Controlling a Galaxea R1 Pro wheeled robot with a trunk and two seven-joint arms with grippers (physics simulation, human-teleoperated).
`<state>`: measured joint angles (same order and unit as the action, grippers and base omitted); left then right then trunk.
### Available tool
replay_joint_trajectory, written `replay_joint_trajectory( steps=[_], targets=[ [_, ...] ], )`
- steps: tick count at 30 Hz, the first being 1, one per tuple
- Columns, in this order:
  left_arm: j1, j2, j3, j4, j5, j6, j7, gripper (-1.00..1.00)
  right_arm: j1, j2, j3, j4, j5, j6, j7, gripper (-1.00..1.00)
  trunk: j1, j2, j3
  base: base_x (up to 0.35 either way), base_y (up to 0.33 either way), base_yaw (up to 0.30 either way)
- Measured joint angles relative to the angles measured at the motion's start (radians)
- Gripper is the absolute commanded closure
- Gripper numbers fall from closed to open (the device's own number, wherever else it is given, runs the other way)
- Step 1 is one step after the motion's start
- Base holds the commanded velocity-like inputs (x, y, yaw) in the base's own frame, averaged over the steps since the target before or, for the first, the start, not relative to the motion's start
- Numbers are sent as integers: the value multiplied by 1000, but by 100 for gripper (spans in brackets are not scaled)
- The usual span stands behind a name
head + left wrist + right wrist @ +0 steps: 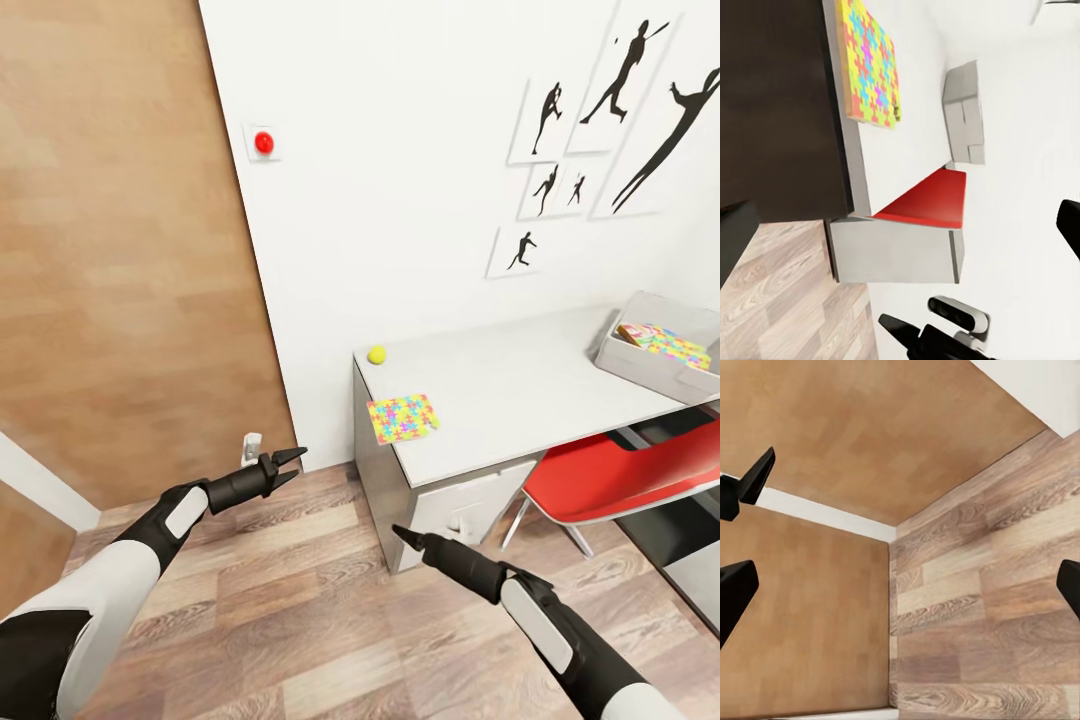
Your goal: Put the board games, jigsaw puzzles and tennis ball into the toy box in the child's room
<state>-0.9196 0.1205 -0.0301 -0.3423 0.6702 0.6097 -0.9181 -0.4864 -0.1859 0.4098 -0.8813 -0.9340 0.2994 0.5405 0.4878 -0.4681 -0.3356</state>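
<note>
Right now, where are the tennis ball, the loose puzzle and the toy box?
tennis ball [376,354], head view, centre of the ball.
puzzle [402,418], head view, middle of its patterned face.
toy box [640,368], head view, near grey wall.

1. A yellow-green tennis ball [376,354] rests near the table's [500,400] wall-side corner.
2. One multicoloured jigsaw puzzle [402,418] lies flat by the front edge.
3. Another colourful flat piece [664,343] sits inside the grey toy box [640,368].
</note>
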Motion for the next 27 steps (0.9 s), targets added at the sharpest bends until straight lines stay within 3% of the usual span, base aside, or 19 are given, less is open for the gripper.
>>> replay_joint_trajectory(
  steps=[27],
  targets=[
    [0, 0, 1, 0, -1, 0, 0, -100, -8, 9, -1, -9, -3, 42, -8, -100, 104, -190, -84, 0, 0, 0]
  ],
)
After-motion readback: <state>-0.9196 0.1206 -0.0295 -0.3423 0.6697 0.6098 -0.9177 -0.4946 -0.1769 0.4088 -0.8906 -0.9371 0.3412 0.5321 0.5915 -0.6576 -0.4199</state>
